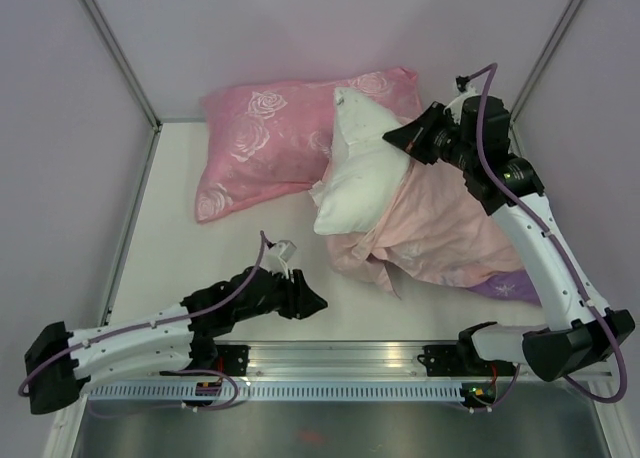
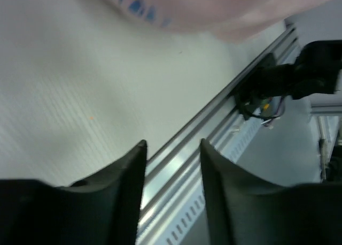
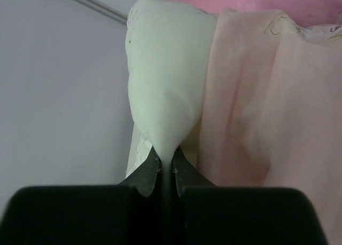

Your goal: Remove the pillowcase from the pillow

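Now right end effector (image 3: 164,163) raised, pinching pillow (image 3: 160,79).

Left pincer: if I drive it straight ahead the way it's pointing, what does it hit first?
Probably the near edge of the pillowcase: from the open left pincer only bare table lies before it. The right arm's base sits off to the side. Depth is unclear.

We see white shells and black joints on our left arm (image 1: 120,343) and our right arm (image 1: 540,243). A thin purple cable (image 1: 484,113) runs along each. Both tools are matt black: the left tool (image 2: 172,143) has two broad, tapering fingers (image 2: 125,197), and the right tool (image 3: 164,155) ends in pointed tips.
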Controlling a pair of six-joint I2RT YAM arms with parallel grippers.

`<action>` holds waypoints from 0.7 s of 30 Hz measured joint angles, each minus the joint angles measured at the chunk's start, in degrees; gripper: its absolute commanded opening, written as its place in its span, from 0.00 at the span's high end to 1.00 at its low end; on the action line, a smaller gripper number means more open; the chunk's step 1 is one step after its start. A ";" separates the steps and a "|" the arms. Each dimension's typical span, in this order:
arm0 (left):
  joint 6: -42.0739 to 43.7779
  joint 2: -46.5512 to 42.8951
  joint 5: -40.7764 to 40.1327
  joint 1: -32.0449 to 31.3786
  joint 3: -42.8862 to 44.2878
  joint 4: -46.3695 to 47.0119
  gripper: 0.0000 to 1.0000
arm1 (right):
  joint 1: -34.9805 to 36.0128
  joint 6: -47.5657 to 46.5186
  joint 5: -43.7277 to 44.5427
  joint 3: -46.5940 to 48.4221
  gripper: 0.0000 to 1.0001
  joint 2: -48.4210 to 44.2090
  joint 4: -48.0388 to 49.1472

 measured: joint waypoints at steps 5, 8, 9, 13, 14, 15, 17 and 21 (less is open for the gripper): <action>4.20 -13.27 -0.02 -0.07 11.52 -9.14 0.00 | 0.79 -6.32 -6.54 -4.31 1.00 0.11 -0.24; 7.17 -15.26 0.17 -0.07 17.31 -9.27 0.00 | 1.11 -8.50 -10.62 -10.01 1.00 -1.55 -0.11; 7.80 -14.51 0.24 -0.07 18.49 -9.31 0.00 | 1.14 -8.76 -11.58 -11.30 1.00 -1.90 -0.28; 9.16 -7.89 0.57 -0.07 19.58 -8.81 0.00 | 1.75 -9.62 -14.08 -15.10 1.00 -2.60 -0.39; 9.18 -6.62 1.14 -0.07 18.99 -8.39 0.00 | 2.03 -9.75 -14.23 -15.47 1.00 -2.78 -0.39; 9.18 -5.38 1.57 -0.07 18.16 -7.76 0.00 | 2.49 -9.97 -14.23 -15.69 1.00 -3.10 -0.46; 9.20 -3.32 2.91 -0.07 16.70 -7.43 0.00 | 3.26 -10.19 -14.16 -15.85 1.00 -3.80 -0.52; 9.20 1.31 5.49 -0.07 17.11 -5.90 0.00 | 4.94 -10.21 -14.14 -15.96 1.00 -5.40 -0.50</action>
